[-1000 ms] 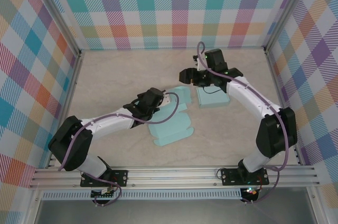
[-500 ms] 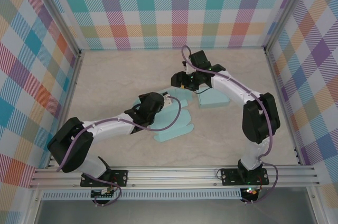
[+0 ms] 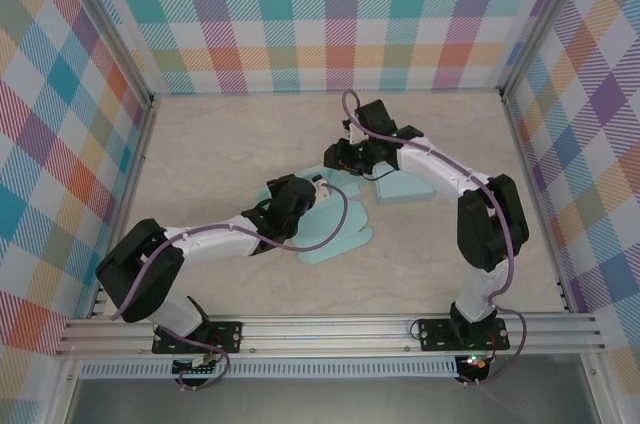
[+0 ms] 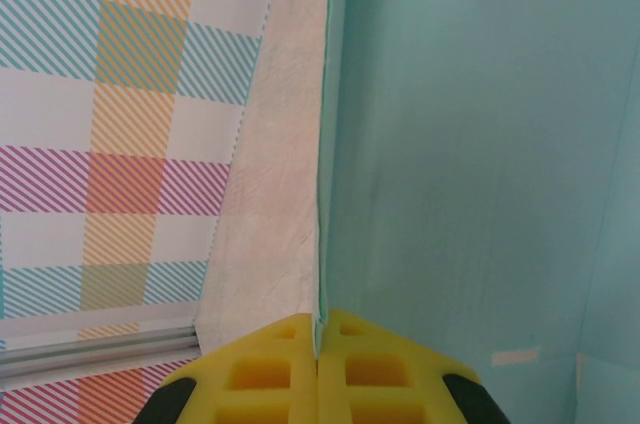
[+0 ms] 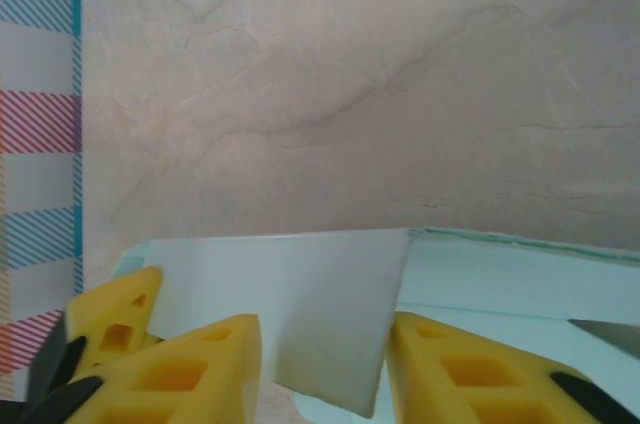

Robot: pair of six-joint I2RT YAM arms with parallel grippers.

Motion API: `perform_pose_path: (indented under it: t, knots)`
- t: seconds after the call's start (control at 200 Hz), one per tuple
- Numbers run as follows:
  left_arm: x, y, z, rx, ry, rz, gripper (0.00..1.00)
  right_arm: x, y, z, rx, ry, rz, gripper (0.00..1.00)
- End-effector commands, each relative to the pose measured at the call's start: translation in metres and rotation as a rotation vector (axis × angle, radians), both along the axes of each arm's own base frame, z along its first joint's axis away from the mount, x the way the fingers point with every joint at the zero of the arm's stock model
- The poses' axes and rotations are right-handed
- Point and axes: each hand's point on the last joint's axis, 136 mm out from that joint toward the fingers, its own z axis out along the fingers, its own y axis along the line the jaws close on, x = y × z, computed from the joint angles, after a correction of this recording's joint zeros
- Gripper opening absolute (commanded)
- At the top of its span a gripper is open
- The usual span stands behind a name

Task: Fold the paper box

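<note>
Top view: paper box (image 3: pixel 340 234), teal, lies mostly flat at frame centre on the table (image 3: pixel 220 144), lower edge towards the arm bases. L arm reaches in from lower left. The left gripper (image 3: pixel 305 189) sits on the box's upper-left part. R arm bends in from the right, w/ the right gripper (image 3: pixel 338 156) just above the box's top edge. A second teal box stands right of centre, partly under the R arm; can't tell if it's joined to the box.

L wrist view: yellow pads (image 4: pixel 270 374) at bottom centre, pressed together, pinching a thin upright edge of the box. Teal panel takes up the right half of frame. Table strip and plaid wall (image 4: pixel 120 144) at left.

R wrist view: yellow fingers (image 5: pixel 200 364) bottom left and bottom right, spread apart. A pale flap (image 5: pixel 300 284) of the box stands between them. Slight gap by the left pad; contact on the right unclear.
</note>
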Motion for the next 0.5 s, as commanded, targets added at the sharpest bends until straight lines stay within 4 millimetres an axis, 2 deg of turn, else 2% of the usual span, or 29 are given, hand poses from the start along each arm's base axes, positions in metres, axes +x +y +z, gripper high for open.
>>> perform_pose_path:
  t: [0.0,0.135,0.2,0.305,0.495]
  knots:
    - [-0.003,-0.012,0.000,-0.005,-0.016,-0.028,0.04,-0.006,0.003,-0.001,0.001,-0.003,0.011,0.36]
    - [-0.007,-0.011,-0.002,-0.002,-0.009,-0.031,0.04,-0.012,-0.008,0.002,-0.022,-0.030,-0.011,0.36]
    - [-0.010,-0.010,-0.003,0.000,-0.005,-0.035,0.04,-0.016,-0.016,0.004,-0.037,-0.045,-0.025,0.43]
    - [-0.015,-0.008,-0.004,0.010,-0.017,-0.030,0.04,-0.023,-0.035,0.005,-0.078,-0.065,-0.068,0.50]
    - [-0.022,-0.007,-0.009,0.071,-0.074,-0.029,0.03,-0.039,-0.072,0.009,-0.120,-0.105,-0.164,0.52]
